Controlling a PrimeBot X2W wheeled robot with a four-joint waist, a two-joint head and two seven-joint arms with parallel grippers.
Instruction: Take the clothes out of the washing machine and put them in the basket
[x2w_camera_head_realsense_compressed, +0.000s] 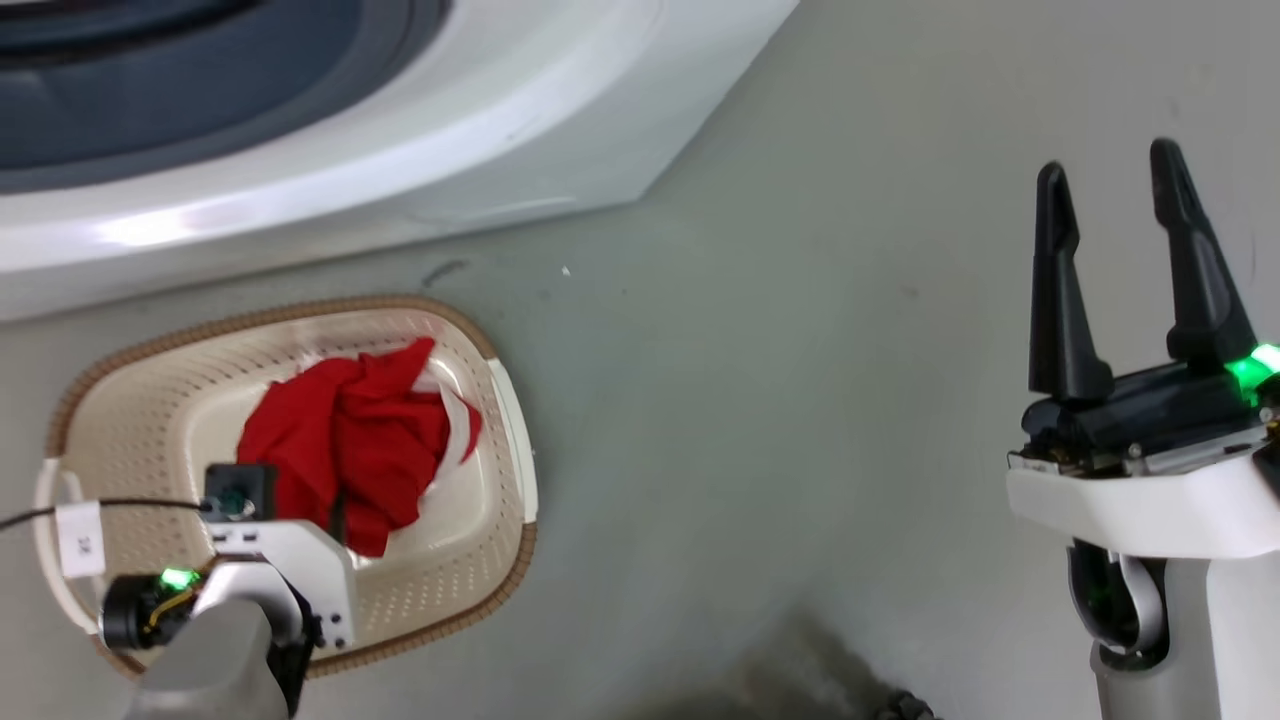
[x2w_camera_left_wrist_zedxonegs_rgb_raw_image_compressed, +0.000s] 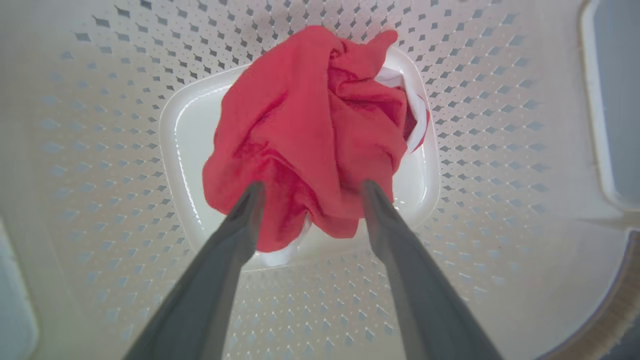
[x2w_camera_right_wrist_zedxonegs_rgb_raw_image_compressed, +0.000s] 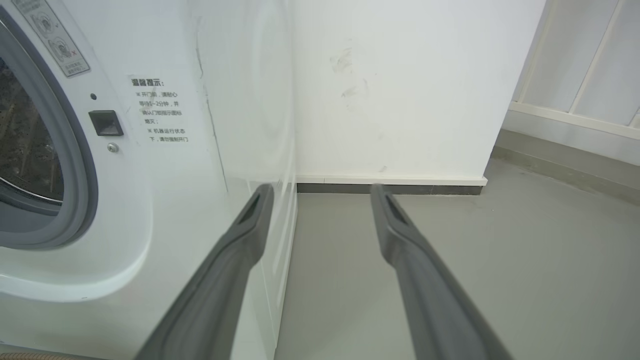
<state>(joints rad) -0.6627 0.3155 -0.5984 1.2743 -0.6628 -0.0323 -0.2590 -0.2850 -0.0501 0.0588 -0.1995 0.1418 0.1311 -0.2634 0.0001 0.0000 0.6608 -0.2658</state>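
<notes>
Below the left gripper (x2w_camera_left_wrist_zedxonegs_rgb_raw_image_compressed: 312, 186): red clothes (x2w_camera_left_wrist_zedxonegs_rgb_raw_image_compressed: 310, 125) with white trim lie bunched on the base of the cream basket (x2w_camera_left_wrist_zedxonegs_rgb_raw_image_compressed: 475, 125). The two fingers are spread wide and their tips frame the bundle's near edge, pinching nothing. I cannot tell whether they touch the fabric.
Around the left gripper: perforated basket walls stand on all sides, with a handle cut-out (x2w_camera_left_wrist_zedxonegs_rgb_raw_image_compressed: 615, 100) far to its right.
Right gripper (x2w_camera_head_realsense_compressed: 1108, 165): its fingers are spread with nothing between them, over bare grey floor (x2w_camera_head_realsense_compressed: 800, 400) and well apart from the basket.
Ahead of the right gripper: open floor runs to a white wall (x2w_camera_right_wrist_zedxonegs_rgb_raw_image_compressed: 390, 100) and its skirting (x2w_camera_right_wrist_zedxonegs_rgb_raw_image_compressed: 390, 180). The front corner of the washing machine (x2w_camera_right_wrist_zedxonegs_rgb_raw_image_compressed: 165, 200) stands just to its left.
Head view adds: the basket's brown rim (x2w_camera_head_realsense_compressed: 500, 360) is partly hidden by the left arm, near the machine's base, with clear floor between basket and right gripper. The left wrist hangs over the basket's near end, and the clothes lie just beyond it.
Right wrist view adds: the machine's grey seal (x2w_camera_right_wrist_zedxonegs_rgb_raw_image_compressed: 75, 165), a slice of dark drum (x2w_camera_right_wrist_zedxonegs_rgb_raw_image_compressed: 25, 150) and a printed label (x2w_camera_right_wrist_zedxonegs_rgb_raw_image_compressed: 160, 112) on its front panel.
</notes>
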